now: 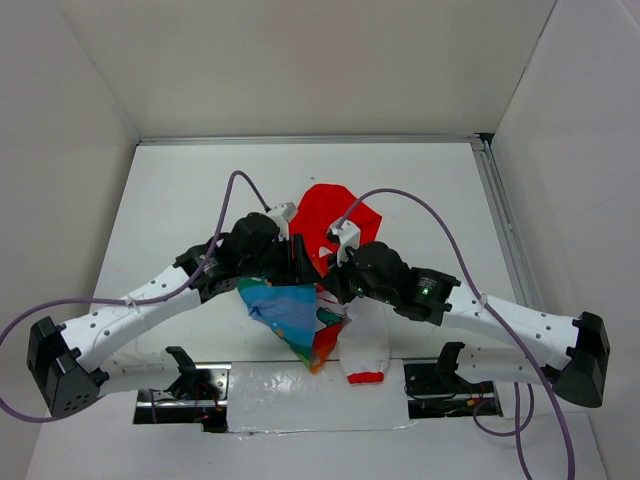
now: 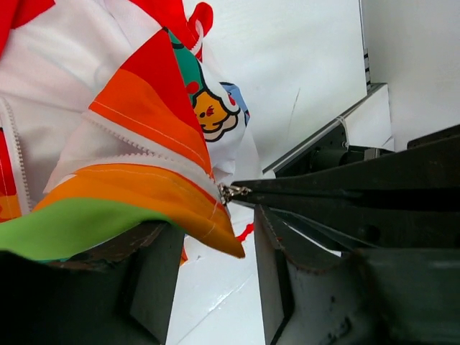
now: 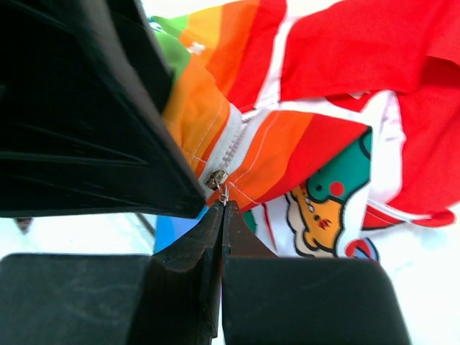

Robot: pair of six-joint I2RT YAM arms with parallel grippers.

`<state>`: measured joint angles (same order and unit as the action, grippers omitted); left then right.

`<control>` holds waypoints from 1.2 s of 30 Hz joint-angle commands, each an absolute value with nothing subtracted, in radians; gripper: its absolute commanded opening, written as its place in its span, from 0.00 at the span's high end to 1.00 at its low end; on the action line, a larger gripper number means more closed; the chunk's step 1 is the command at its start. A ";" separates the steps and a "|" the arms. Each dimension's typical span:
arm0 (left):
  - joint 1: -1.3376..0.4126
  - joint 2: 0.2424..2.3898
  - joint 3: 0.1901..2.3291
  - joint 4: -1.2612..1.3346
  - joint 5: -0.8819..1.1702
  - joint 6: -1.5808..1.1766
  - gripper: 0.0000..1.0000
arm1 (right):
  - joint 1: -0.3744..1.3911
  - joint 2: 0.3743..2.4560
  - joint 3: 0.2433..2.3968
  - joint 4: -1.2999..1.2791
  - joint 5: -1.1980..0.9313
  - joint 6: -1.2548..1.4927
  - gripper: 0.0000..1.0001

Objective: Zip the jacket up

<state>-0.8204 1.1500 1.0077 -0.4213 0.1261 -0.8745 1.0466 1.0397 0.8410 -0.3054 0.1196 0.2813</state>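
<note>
The jacket [image 1: 300,310] lies bunched at the table's middle, with its red hood [image 1: 330,212] at the far end, a rainbow panel toward me and a white sleeve with a red cuff [image 1: 364,352] on the right. My right gripper [image 3: 223,208] is shut on the small metal zipper pull [image 3: 223,192], just under the slider [image 3: 216,178] at the bottom of the white zipper [image 3: 233,144]. My left gripper [image 2: 212,277] is open. The orange and green hem [image 2: 144,201] drapes over its left finger [image 2: 154,277]. The pull [image 2: 230,191] shows just beyond its jaws.
White walls close in the table on three sides. A metal rail [image 1: 500,225] runs along the right edge. A shiny taped strip [image 1: 300,395] lies at the near edge between the arm bases. Purple cables [image 1: 440,230] loop above both arms.
</note>
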 commanded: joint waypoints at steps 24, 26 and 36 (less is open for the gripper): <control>-0.857 1.151 0.934 -0.480 0.195 -0.884 1.00 | 0.964 1.310 1.115 -0.400 0.647 0.334 1.00; -0.865 1.144 0.925 -0.495 0.204 -0.885 1.00 | 0.945 1.354 1.117 -0.358 0.647 0.324 1.00; -0.896 1.026 0.733 -0.517 0.288 -0.989 1.00 | 0.563 1.741 1.463 -0.183 0.528 0.275 1.00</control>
<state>-0.8608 1.0752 0.7853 -0.3985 0.1482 -0.9463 0.6952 1.6730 1.3056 -0.3523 0.4740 0.3126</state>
